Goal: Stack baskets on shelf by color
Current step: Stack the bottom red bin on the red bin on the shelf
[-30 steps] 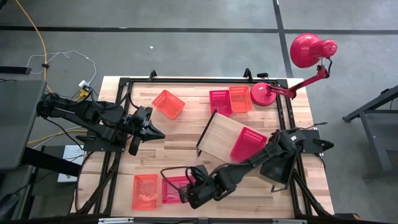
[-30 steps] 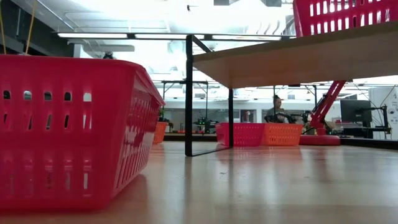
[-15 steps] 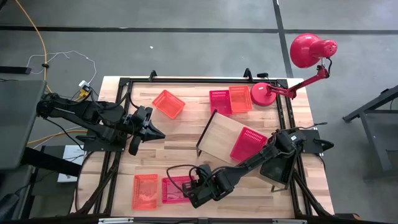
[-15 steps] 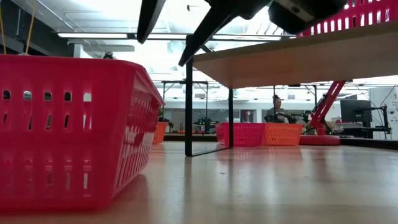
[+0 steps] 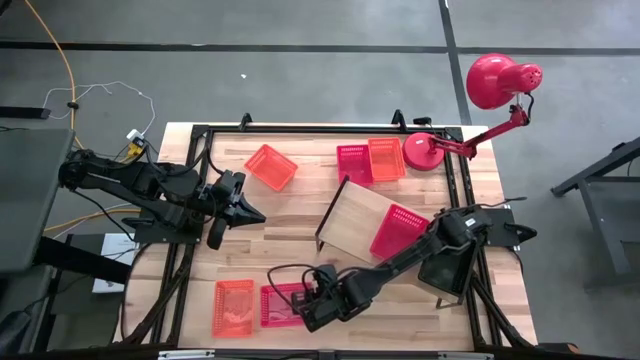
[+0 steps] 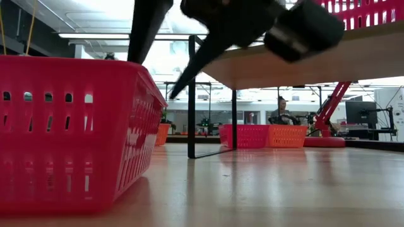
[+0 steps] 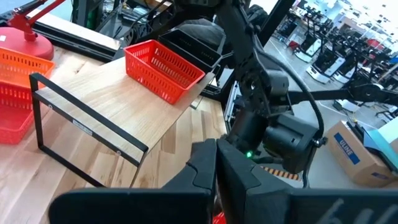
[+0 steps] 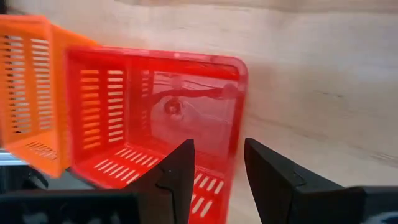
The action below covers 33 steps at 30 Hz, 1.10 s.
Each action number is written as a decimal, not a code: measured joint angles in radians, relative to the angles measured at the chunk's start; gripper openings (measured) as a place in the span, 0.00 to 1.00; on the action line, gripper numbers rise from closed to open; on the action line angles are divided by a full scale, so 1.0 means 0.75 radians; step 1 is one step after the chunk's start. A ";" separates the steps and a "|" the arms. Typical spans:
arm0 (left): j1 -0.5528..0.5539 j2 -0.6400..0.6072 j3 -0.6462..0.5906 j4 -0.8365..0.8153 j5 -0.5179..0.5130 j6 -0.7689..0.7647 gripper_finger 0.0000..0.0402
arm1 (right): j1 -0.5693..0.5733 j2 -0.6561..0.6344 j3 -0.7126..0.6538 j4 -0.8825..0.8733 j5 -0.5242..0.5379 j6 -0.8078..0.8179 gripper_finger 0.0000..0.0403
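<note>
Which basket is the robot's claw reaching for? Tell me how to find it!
Look along the wooden table's near edge, where two baskets sit side by side. The right gripper, open, hovers at the red basket. Its neighbour, the orange basket, is paler and nearer the table's left corner.

Right claw (image 8: 214, 168) spread, lowered; left claw (image 5: 250, 212) closed.

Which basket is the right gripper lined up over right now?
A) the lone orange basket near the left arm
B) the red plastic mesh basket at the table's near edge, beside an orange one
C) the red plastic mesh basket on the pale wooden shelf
B: the right gripper, jaws open, straddles a wall of the red mesh basket next to the orange mesh basket at the near edge.
</note>
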 joint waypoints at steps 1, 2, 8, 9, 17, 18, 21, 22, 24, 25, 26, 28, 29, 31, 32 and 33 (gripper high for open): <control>0.000 0.000 0.000 0.000 0.000 0.000 0.00 | 0.000 0.015 0.000 0.011 -0.006 -0.001 0.31; 0.000 0.000 0.000 0.002 0.000 0.000 0.00 | -0.001 0.027 0.000 0.037 -0.013 -0.001 0.31; 0.000 0.000 0.000 0.003 0.000 0.000 0.00 | -0.001 0.067 0.001 0.114 -0.007 0.001 0.31; 0.000 0.000 0.000 0.003 0.000 0.001 0.00 | -0.001 0.069 0.001 0.104 -0.005 0.000 0.31; 0.000 0.000 0.000 0.002 0.000 0.004 0.00 | -0.001 0.069 0.001 0.084 0.005 -0.036 0.10; 0.000 0.000 0.000 0.002 0.000 0.004 0.00 | -0.001 0.069 0.001 0.083 0.005 -0.038 0.05; 0.000 0.000 0.000 0.002 -0.001 0.012 0.00 | -0.001 0.069 0.001 0.080 0.006 -0.044 0.03; 0.000 0.000 0.000 0.002 -0.002 0.017 0.00 | -0.001 0.068 0.002 0.079 0.007 -0.040 0.04; 0.000 0.000 0.000 0.002 -0.002 0.027 0.00 | -0.001 0.068 0.029 0.064 0.019 -0.071 0.03; 0.000 0.000 0.000 0.002 -0.002 0.028 0.00 | -0.001 0.068 0.055 0.061 0.032 -0.110 0.02; 0.000 0.000 0.000 0.002 -0.002 0.029 0.00 | -0.001 0.067 0.089 0.059 0.044 -0.151 0.01; 0.000 0.000 0.000 0.002 -0.003 0.029 0.00 | -0.001 0.053 0.163 0.022 0.048 -0.240 0.01; 0.000 -0.002 0.000 0.002 -0.003 0.027 0.00 | -0.002 0.042 0.201 -0.008 0.046 -0.292 0.01; 0.005 -0.010 0.000 0.006 -0.005 0.014 0.00 | -0.009 0.021 0.294 -0.080 0.047 -0.417 0.01; 0.012 -0.013 0.000 0.020 -0.004 0.008 0.00 | -0.012 0.008 0.345 -0.121 0.047 -0.485 0.01; 0.021 -0.017 0.000 0.034 0.000 0.005 0.00 | -0.016 -0.009 0.400 -0.160 0.044 -0.566 0.01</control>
